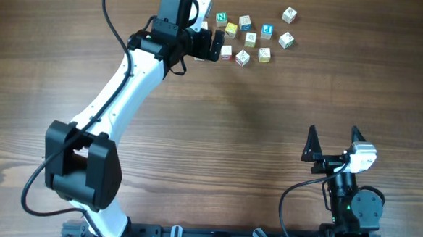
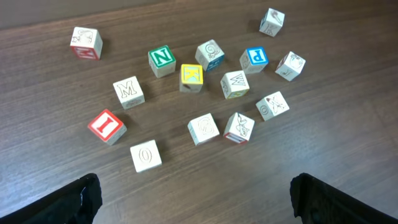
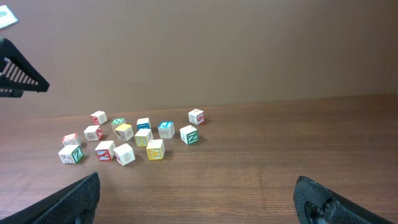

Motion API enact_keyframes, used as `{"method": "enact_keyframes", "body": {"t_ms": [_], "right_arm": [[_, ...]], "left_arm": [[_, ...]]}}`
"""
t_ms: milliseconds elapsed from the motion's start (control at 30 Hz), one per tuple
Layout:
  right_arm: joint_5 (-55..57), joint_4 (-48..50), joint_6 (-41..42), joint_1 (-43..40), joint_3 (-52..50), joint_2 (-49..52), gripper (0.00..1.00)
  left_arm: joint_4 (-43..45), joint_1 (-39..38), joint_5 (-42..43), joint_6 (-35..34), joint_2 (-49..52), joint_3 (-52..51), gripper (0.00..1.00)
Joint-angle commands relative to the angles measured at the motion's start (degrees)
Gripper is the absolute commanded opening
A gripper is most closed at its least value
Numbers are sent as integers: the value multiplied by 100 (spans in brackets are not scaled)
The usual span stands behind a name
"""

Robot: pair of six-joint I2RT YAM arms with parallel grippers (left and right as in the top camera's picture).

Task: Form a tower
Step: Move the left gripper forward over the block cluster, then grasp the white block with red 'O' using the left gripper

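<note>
No tower is in view; only single loose alphabet cubes lie flat on the wooden table. In the left wrist view I see a green N cube (image 2: 161, 60), a yellow cube (image 2: 191, 76), a blue P cube (image 2: 255, 59), a red I cube (image 2: 107, 126) and a pale O cube (image 2: 146, 155). My left gripper (image 1: 217, 45) hovers open at the left edge of this cluster (image 1: 252, 35), with nothing between its fingers (image 2: 81, 199). My right gripper (image 1: 333, 132) stands open and empty at the front right, far from the cubes (image 3: 134, 140).
Bare wooden table (image 1: 255, 121) stretches between the cluster and the right gripper. A red-lettered cube (image 2: 86, 42) lies apart at the far left of the group. The left arm (image 1: 126, 92) crosses the left half of the table.
</note>
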Motion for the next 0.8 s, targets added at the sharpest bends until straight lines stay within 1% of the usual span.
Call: {"method": "enact_keyframes", "body": {"t_ms": [0,100,167,233,333,433,500,633,700,733,767], "right_arm": [[-94,13,-105,13,-4,-22,100],[-94,13,-103,13,-4,-20,100],[-94,13,-103,13,-4,-20,100],[-94,13,-103,13,-4,-22,100],[-94,13,-105,13,-4,-20,100],[-94,13,-103,13,-4,-22,100],[-94,13,-103,13,-4,-22,100],[-94,13,-103,13,-4,-20,100],[-94,13,-105,13,-4,-20,100],[-94,13,-105,13,-4,-22,100],[-94,13,-105,13,-4,-20,100]], "left_arm": [[385,-33,109,-33,326,98,100],[756,-33,76,-35,789,98,100],[894,-33,-313,-92,1119,98,99],[984,-26,-691,-345,1423,98,93],[1069,7,-728,-420,1628,98,90],[1152,98,-901,-815,1753,98,85],[1215,197,-901,-1062,1912,98,84],[1209,192,-879,-1091,2090,98,84],[1231,188,-879,-1091,2092,98,80],[1233,188,-879,-1091,2096,98,73],[1228,188,-879,-1093,2096,98,64]]}}
